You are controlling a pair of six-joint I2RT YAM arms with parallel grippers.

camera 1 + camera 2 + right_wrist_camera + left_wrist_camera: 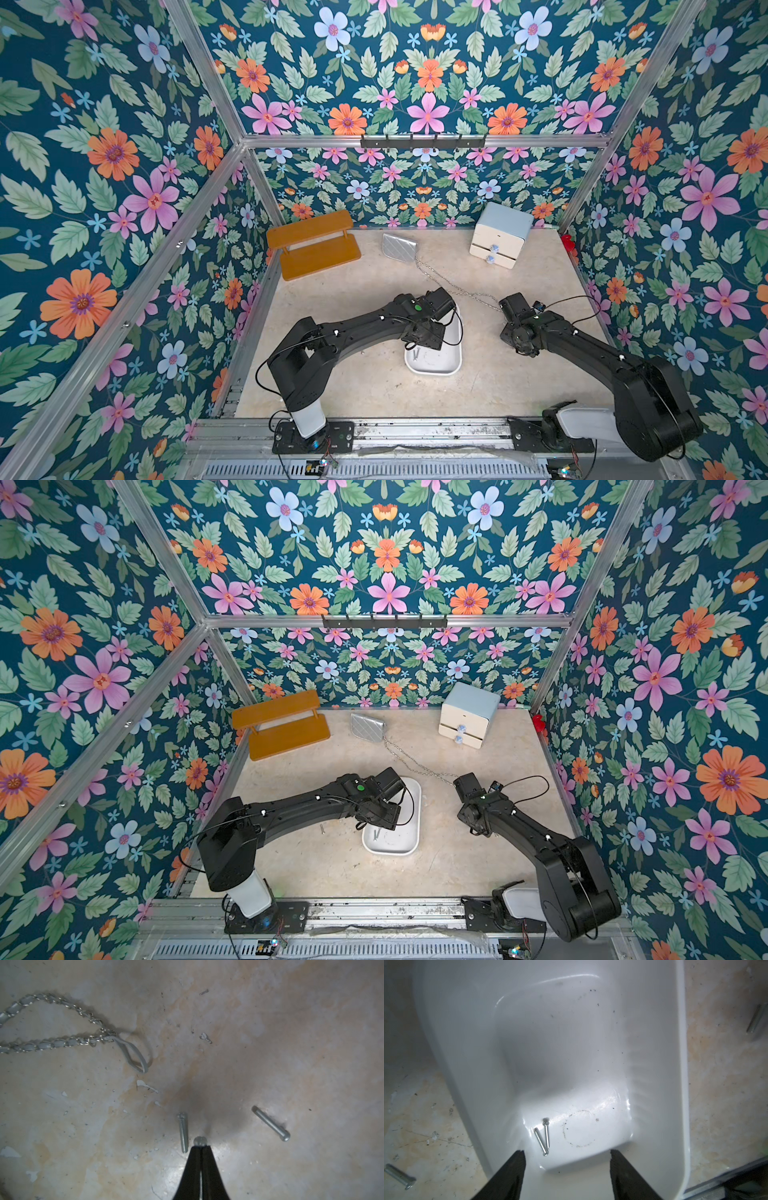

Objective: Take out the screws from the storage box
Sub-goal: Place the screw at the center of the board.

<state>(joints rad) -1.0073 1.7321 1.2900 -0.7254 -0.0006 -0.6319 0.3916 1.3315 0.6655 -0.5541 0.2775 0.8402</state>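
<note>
Left gripper released; screws lie beside one jaw, so closing may skid them. Right gripper clenches a screw

The white storage box stands upright and lidless mid-table, its long side running near to far. Two thin silver screws lie in a narrow V on its floor by the near left corner. Right of it, two more lie flat on the table, and another screw is pinched in the right gripper.
</note>
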